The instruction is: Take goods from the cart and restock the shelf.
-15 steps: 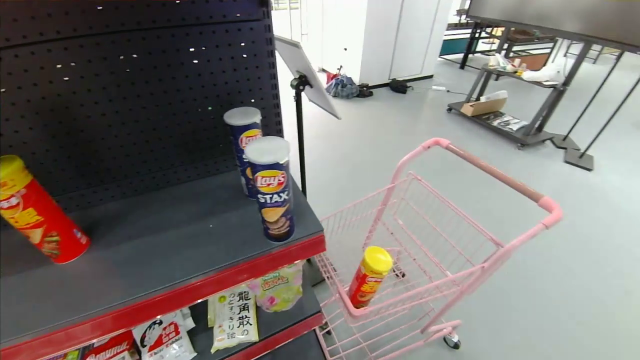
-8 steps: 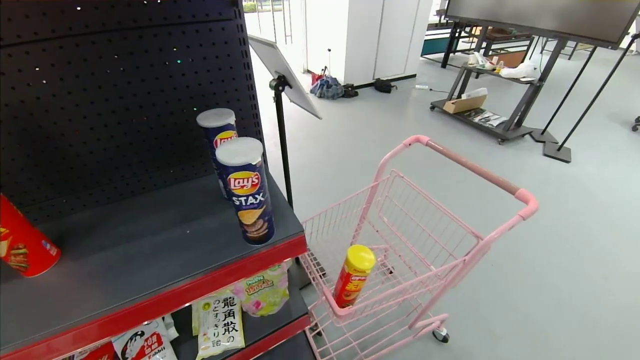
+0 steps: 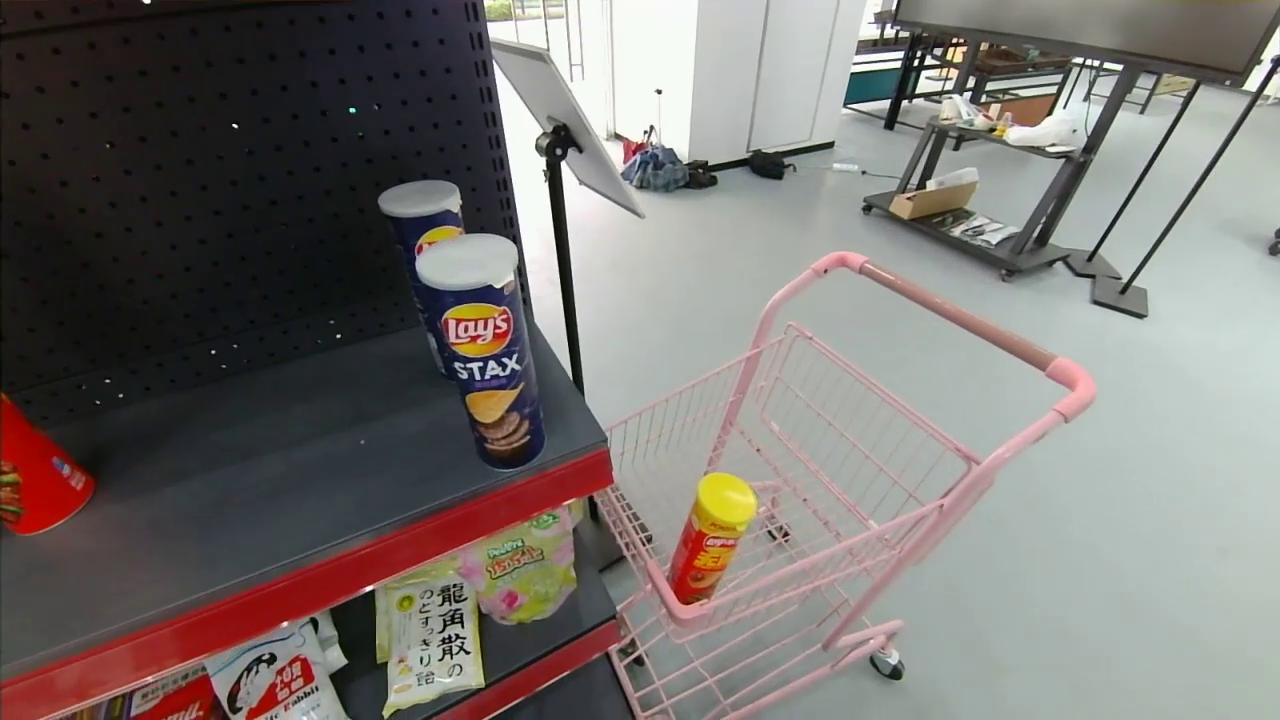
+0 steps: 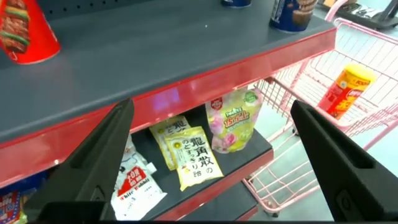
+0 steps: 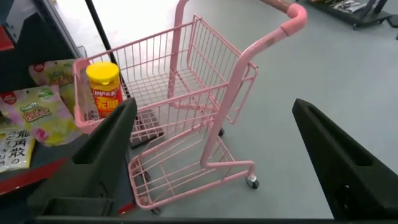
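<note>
Left pincer (image 4: 211,106): jaws spread wide with nothing between them; it hangs in front of the red front edge of the shelf (image 4: 186,56).
Right pincer (image 5: 214,104): also wide and empty, above the floor (image 5: 323,74) beside the cart (image 5: 292,14).
Red can (image 3: 712,538): a slim tube with a red body, a yellow lid and a yellow patch on the label. It leans in the cart's basket at the front corner nearest the shelf, its foot hidden behind the pink rim.
Cart: pink wire with a padded handle, just beside the shelf's right end.
Shelf: dark grey board, pegboard back.
Blue cans (image 3: 482,350): two standing upright at the board's right edge, one at the front corner, the other right behind it and half covered.
Second red can (image 3: 35,480): at the board's left edge, cut off so that only its lower part shows.
Snack bags (image 3: 430,630): on the lower board, their tops hidden under the red edge.
</note>
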Tool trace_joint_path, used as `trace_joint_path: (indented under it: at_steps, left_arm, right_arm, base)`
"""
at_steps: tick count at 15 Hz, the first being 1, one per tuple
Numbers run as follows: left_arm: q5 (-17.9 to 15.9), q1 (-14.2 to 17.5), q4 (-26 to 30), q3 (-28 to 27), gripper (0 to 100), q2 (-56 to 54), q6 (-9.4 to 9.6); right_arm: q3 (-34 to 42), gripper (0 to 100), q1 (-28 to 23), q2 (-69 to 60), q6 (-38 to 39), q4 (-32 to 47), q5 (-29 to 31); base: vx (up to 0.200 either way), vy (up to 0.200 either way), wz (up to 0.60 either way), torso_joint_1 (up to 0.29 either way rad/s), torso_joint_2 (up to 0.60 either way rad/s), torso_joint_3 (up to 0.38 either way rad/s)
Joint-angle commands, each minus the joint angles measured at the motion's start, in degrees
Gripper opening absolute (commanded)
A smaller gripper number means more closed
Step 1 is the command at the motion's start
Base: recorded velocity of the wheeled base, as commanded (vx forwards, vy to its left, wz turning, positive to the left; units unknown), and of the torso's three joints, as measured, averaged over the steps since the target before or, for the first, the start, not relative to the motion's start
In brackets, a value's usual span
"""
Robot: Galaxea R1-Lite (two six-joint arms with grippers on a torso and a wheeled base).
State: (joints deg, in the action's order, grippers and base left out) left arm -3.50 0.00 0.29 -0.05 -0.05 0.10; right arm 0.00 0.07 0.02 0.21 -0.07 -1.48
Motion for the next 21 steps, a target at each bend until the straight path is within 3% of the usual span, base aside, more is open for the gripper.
trace_joint_path:
  at_steps: [1,20,21]
  left_arm:
    - [0.0,0.0,0.0,0.0,100,0.0,-0.01]
    - [0.0,0.0,0.0,0.0,100,0.0,-0.10]
    - [0.0,0.0,0.0,0.0,100,0.0,-0.01]
  right_arm:
    - [0.0,100,0.0,0.1,0.0,0.0,0.0]
    - [-0.3,100,-0.2,0.3,-0.6,0.2,0.7]
    - [-13.5,100,-0.1,11.8,2.2,-0.4,1.0]
  base:
    - [0.000,0.000,0.00,-0.134,0.36,0.217]
    - [0.000,0.000,0.00,-0.140,0.40,0.258]
    - [0.000,0.000,0.00,-0.017,0.08,0.056]
